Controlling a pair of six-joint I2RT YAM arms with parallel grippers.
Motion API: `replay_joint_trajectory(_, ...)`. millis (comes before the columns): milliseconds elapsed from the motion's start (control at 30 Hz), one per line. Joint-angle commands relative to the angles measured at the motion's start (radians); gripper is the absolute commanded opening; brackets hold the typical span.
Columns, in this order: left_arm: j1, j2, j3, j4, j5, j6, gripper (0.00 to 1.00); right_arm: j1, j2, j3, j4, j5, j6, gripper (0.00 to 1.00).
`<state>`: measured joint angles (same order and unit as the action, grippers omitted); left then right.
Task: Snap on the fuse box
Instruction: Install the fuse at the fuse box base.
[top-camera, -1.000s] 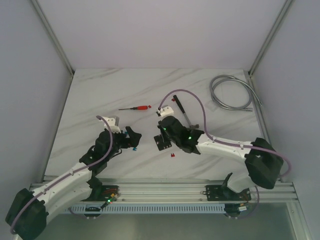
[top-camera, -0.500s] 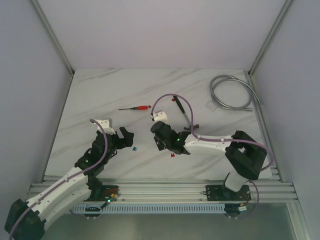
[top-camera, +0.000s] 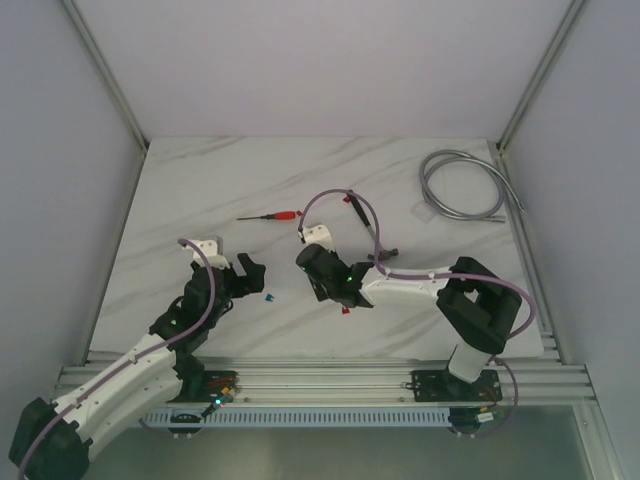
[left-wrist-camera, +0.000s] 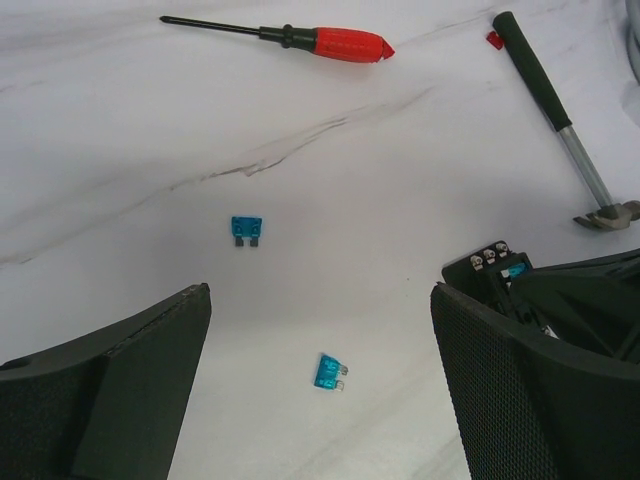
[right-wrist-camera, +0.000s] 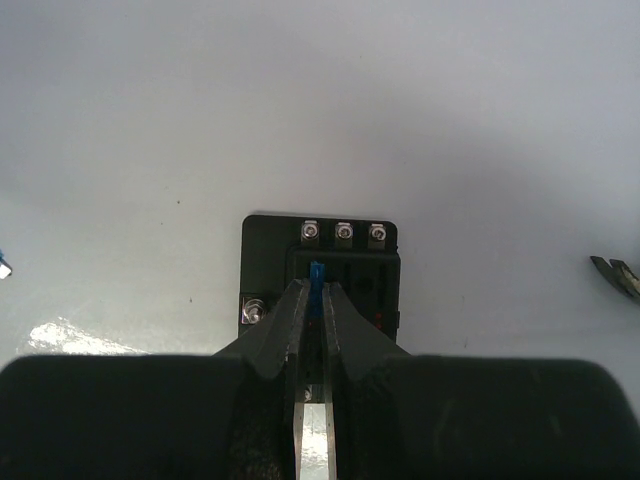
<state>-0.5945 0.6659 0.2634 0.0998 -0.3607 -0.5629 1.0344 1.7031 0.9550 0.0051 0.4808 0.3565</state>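
The fuse box (right-wrist-camera: 350, 262) sits on the table (top-camera: 200, 190) near the middle, right under the right arm's fingers.

On the left, the left gripper (left-wrist-camera: 318, 310) hangs above the table with its fingers wide apart and nothing between them. Two loose blue fuses (left-wrist-camera: 246, 230) lie on the bare marble below it, and a screwdriver (left-wrist-camera: 335, 42) lies farther back.

At the centre, the right gripper (right-wrist-camera: 316, 295) has its fingers nearly together, pinched on a small blue fuse (right-wrist-camera: 317, 273) whose tip pokes out over the box's slots. To its right lie a hammer (left-wrist-camera: 560, 120) and, near the back corner, a coiled cable (top-camera: 465, 185).

The job looks only partly done: a fuse is lined up over the box, but I cannot tell if it is seated, and no cover can be seen on or beside the box.

The right wrist view shows the pinched fuse, the three screws along the box's far edge and one at its left side. The overhead view hides the box under the arm but shows a red fuse (top-camera: 345, 310) just beside it. The left wrist view shows only part of the box, with the same three screws and the fuse.
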Motion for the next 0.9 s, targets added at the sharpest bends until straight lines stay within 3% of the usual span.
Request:
replay_joint_trajectory(0, 0.005, -0.005, 0.014, -0.019, -0.024, 0.008, 1.00, 0.007, 0.024, 0.039, 0.001, 0.037, 0.024, 0.00)
replay_joint_trajectory(667, 0.005, 0.003, 0.016, -0.017, -0.015, 0.008, 1.00, 0.006, 0.057, 0.055, -0.032, 0.038, 0.034, 0.00)
replay_joint_trajectory(867, 0.004, 0.001, 0.016, -0.018, -0.015, 0.008, 1.00, 0.007, 0.062, 0.066, -0.066, 0.056, 0.043, 0.05)
